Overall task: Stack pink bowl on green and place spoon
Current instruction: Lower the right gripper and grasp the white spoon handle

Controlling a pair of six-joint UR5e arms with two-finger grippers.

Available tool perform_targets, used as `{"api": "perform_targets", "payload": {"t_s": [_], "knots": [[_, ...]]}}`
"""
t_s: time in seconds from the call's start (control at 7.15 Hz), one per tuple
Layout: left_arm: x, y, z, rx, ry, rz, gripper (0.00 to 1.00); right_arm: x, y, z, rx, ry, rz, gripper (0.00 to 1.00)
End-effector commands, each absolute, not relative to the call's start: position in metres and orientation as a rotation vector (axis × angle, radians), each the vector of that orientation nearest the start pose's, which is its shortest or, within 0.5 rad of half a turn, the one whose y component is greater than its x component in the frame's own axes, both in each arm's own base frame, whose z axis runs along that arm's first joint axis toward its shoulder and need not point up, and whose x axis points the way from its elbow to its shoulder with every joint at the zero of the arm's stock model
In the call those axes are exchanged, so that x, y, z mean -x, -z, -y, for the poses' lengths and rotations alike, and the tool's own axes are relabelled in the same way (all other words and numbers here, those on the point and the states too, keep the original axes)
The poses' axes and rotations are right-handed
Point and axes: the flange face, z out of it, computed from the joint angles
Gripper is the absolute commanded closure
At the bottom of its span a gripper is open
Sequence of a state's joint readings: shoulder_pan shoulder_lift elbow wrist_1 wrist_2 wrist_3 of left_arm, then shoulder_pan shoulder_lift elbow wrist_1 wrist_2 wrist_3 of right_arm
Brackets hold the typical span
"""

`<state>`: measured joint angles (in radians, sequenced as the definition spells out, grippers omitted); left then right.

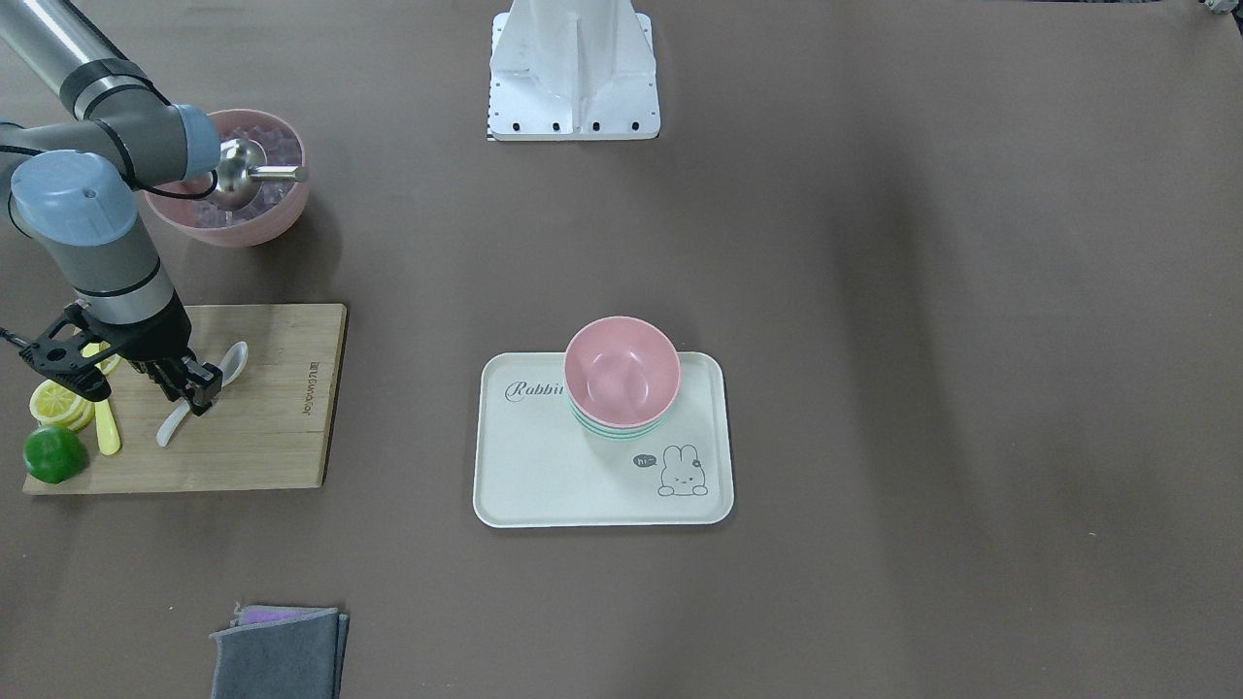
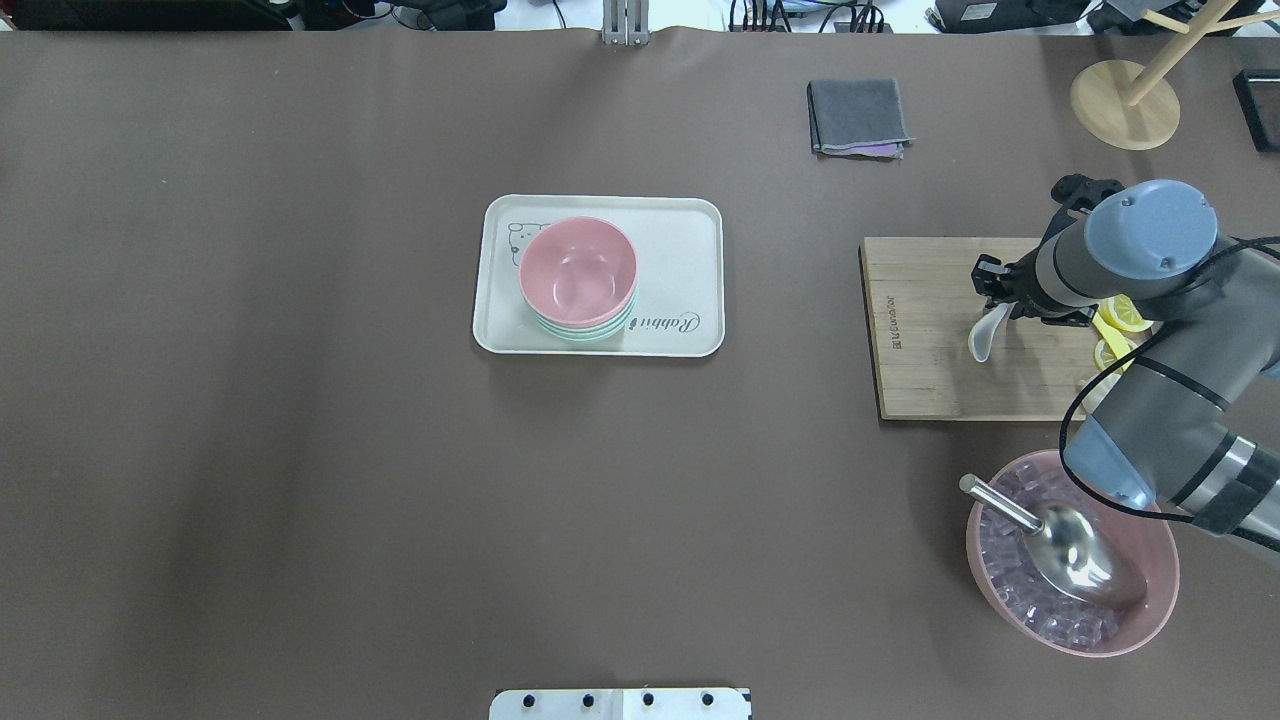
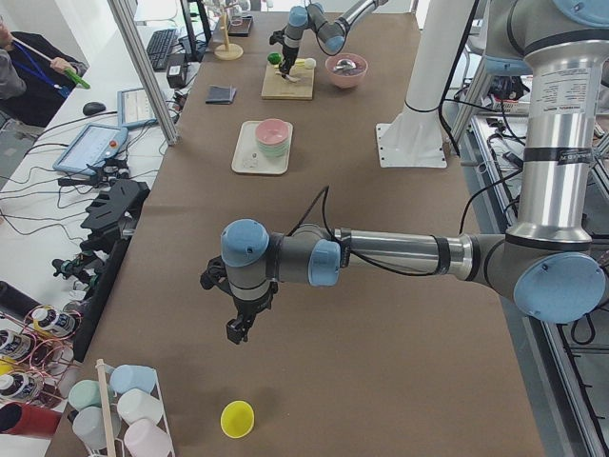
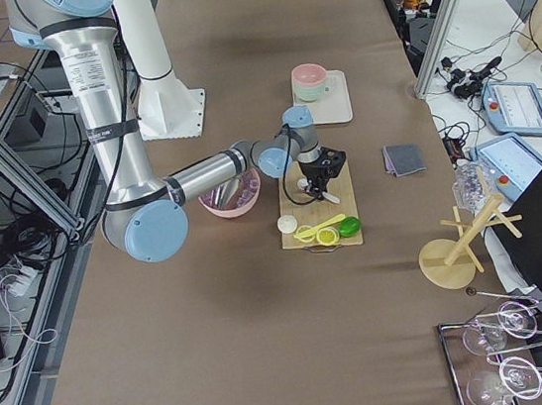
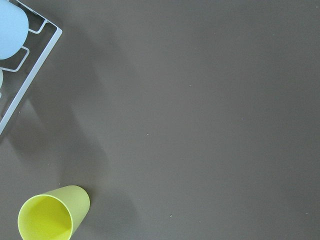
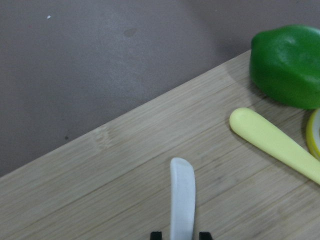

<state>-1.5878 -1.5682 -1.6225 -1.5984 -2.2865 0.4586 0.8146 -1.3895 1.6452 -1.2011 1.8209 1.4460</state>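
Note:
The pink bowl [image 1: 621,364] sits nested on the green bowl [image 1: 621,430] on a cream rabbit tray [image 1: 544,476]. A white spoon [image 1: 233,361] lies on a wooden cutting board [image 1: 282,417]. My right gripper [image 1: 201,396] is down on the spoon's handle. In the right wrist view the handle [image 6: 182,195] runs between the two fingertips, which are closing in on it. A yellow spoon [image 6: 270,142] lies beside it. My left gripper [image 3: 238,328] hangs over bare table far from the tray. I cannot tell whether it is open or shut.
The board also holds a lime [image 1: 53,453] and lemon slices [image 1: 58,403]. A pink bowl of ice with a metal scoop [image 1: 254,175] stands behind the board. A grey cloth [image 1: 282,655] lies near the front edge. A yellow cup [image 5: 52,212] stands off to the side of my left wrist.

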Motion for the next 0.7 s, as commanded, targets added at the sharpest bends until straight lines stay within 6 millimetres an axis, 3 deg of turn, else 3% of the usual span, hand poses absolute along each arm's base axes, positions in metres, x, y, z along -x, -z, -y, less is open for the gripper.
{"api": "perform_targets", "payload": {"t_s": [0.0,0.14,0.56], "knots": [[0.076,-0.635,0.495,-0.244,-0.45,-0.684,0.02,0.33,-0.497,0.508,-0.07,-0.583,0.68,1.0],[0.076,-0.636,0.495,-0.241,-0.448,-0.683,0.02,0.33,-0.494,0.508,-0.073,-0.58,0.687,1.0],[0.076,-0.638,0.497,-0.237,-0.447,-0.686,0.02,0.334,-0.437,0.536,-0.117,-0.593,0.755,1.0]]}}
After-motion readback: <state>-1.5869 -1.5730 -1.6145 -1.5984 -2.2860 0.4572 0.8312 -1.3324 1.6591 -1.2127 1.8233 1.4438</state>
